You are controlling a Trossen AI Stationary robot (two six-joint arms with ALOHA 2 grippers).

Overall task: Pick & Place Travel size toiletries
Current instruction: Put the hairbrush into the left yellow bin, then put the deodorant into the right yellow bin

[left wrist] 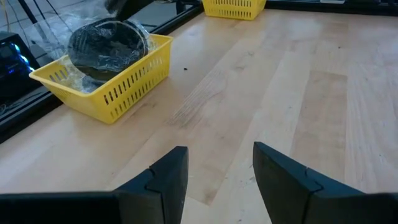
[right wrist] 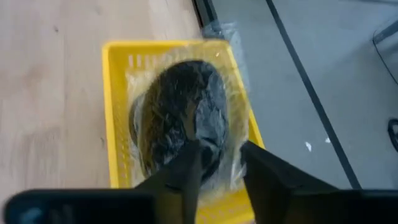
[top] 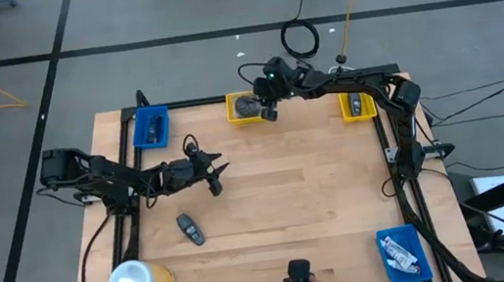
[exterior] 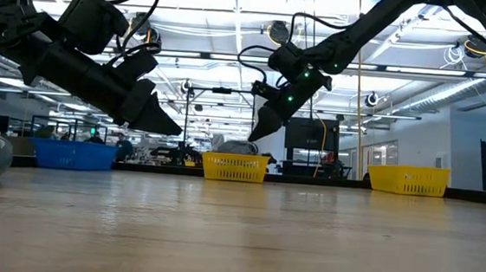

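Ceiling lights (exterior: 235, 14) are shining brightly overhead, the wooden table (exterior: 235, 240) is blurring up close, and the right wrist view is smearing softly.

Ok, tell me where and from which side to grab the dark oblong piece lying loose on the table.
Grip the dark oblong piece across its narrow middle, coming straight down from above. It lies flat on the bare wood, slanted, with nothing touching it, so its long sides are free for the fingers. The left claw is open and hovers nearest; it would likely need to turn to sit across the slant. The right claw is over the middle yellow bin.
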